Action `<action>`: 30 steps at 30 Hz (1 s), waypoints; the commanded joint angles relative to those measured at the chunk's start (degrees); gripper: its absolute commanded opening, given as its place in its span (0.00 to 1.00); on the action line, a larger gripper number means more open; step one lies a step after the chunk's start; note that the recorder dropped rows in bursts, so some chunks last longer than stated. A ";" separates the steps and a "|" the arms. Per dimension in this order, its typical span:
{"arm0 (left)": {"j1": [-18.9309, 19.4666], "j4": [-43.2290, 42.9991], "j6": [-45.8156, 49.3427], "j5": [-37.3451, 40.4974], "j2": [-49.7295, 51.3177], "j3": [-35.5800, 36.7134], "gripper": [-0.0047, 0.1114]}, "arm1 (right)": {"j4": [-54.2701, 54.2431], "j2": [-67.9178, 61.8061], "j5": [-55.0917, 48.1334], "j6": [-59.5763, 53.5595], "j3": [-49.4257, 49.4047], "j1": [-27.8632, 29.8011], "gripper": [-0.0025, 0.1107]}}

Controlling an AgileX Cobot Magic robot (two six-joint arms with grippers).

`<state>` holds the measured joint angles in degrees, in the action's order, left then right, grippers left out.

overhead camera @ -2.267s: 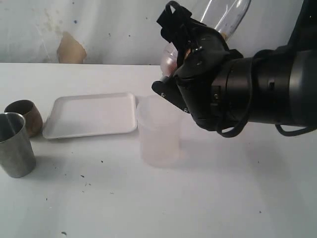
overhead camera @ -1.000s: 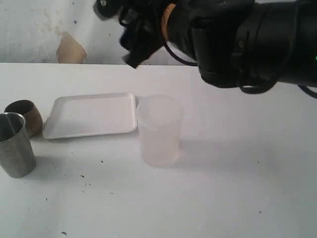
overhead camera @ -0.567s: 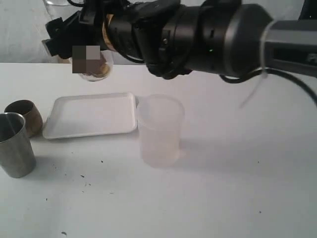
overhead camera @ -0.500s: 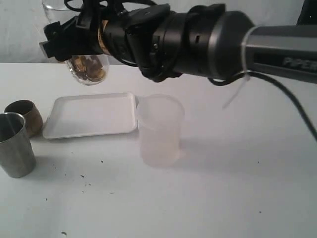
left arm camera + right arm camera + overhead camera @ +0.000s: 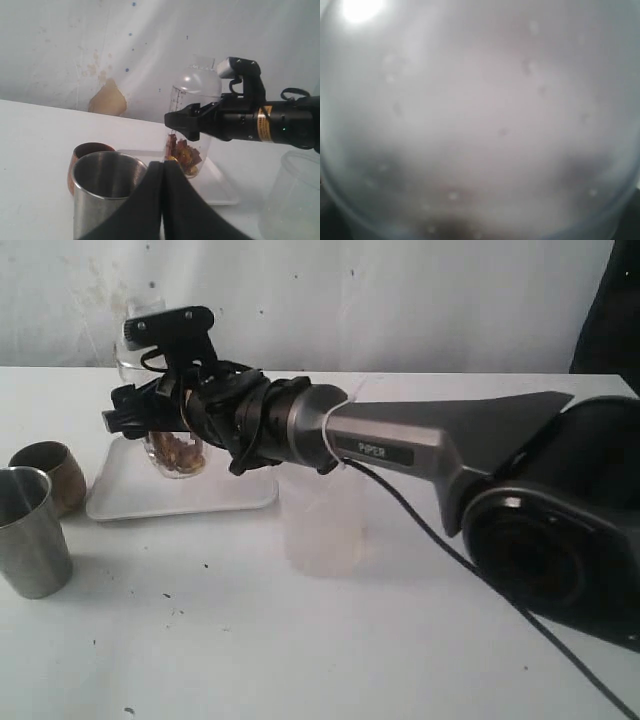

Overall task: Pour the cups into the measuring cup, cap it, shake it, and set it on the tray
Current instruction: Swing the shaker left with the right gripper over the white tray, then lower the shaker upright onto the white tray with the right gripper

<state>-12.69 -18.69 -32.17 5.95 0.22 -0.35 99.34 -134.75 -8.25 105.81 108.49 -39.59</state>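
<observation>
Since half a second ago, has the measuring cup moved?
Yes. The measuring cup, gripped by the right hand, has come down: its base hung above the far edge of the tray, now it is low over its left part. Contact unclear.

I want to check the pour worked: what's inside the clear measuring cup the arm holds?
Brown and orange pieces sit at the bottom of the measuring cup, under its dome lid. The right gripper covers part of the wall.

1. The measuring cup (image 5: 178,455), with brown pieces inside, is gripped by the right gripper (image 5: 165,418) over the tray (image 5: 235,495).
2. The steel tumbler (image 5: 30,535) and brown cup (image 5: 45,468) are seen left of the tray.
3. A frosted tumbler (image 5: 325,530) is seen just right of it.
</observation>
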 commanded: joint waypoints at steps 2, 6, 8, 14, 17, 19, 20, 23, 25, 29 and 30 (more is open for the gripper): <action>-0.02 -0.17 -0.34 -0.28 -0.22 0.35 0.04 | 0.61 -4.76 -1.05 0.66 5.47 0.28 0.02; -0.02 -0.17 -0.34 -0.28 -0.22 0.35 0.04 | 0.61 -6.82 -1.30 0.66 7.08 0.28 0.02; -0.02 -0.17 -0.34 -0.28 -0.22 0.35 0.04 | 0.61 -6.82 -1.80 0.66 7.08 0.28 0.04; -0.02 -0.17 -0.34 -0.28 -0.22 0.35 0.04 | 0.61 -6.82 -1.93 0.66 7.08 0.28 0.31; -0.02 -0.17 -0.34 -0.28 -0.22 0.35 0.04 | 0.61 -6.82 -1.81 0.66 7.08 0.28 0.48; -0.02 -0.17 -0.34 -0.28 -0.22 0.35 0.04 | 0.61 -6.70 -1.72 0.66 7.08 0.28 0.59; -0.02 -0.17 -0.34 -0.28 -0.22 0.35 0.04 | 0.61 -6.61 -1.60 0.66 7.08 0.18 0.65; -0.02 -0.17 -0.34 -0.28 -0.22 0.35 0.04 | 0.61 -5.68 -0.88 0.66 7.08 -0.04 0.76; -0.02 -0.17 -0.34 -0.28 -0.22 0.35 0.04 | 0.61 -5.09 -1.02 0.66 7.08 -0.37 0.77; -0.02 -0.17 -0.34 -0.28 -0.22 0.35 0.04 | 0.61 -4.00 -0.89 -0.38 6.87 -1.19 0.77; -0.02 -0.17 -0.34 -0.28 -0.22 0.35 0.04 | 0.61 -3.99 -0.89 -0.72 6.84 -1.30 0.77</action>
<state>-12.69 -18.69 -32.17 5.95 0.22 -0.35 99.34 -140.53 -8.90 105.81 114.80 -40.31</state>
